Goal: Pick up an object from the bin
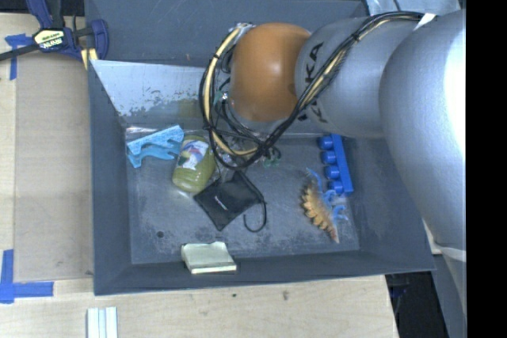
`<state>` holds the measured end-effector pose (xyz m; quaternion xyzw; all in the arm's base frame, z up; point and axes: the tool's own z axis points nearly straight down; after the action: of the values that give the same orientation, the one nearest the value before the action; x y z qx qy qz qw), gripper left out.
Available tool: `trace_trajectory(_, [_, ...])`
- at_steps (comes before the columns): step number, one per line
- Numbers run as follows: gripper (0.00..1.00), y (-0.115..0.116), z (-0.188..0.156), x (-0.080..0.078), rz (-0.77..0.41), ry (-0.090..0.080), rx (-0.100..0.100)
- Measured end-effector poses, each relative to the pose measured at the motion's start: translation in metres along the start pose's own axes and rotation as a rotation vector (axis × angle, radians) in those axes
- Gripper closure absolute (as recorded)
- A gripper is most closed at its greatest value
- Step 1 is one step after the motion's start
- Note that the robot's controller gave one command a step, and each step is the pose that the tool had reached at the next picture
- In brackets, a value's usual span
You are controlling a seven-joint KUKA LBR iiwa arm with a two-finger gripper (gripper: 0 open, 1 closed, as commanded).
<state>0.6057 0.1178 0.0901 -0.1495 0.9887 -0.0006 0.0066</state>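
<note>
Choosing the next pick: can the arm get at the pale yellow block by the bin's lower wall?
Probably yes. The pale yellow block lies alone with nothing on it, though it sits close to the bin wall, which may crowd a grasp.

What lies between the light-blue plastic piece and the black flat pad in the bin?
The camera view shows a yellow-green labelled bottle between the light-blue plastic piece and the black flat pad.
</note>
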Motion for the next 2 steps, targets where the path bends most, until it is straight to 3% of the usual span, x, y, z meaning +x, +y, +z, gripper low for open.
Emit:
trace_trajectory(1, [1.0, 0.0, 0.0, 0.0, 0.0, 0.0, 0.0])
trace_trajectory(2, [1.0, 0.001, -0.027, 0.005, -0.006, 0.008, -0.002])
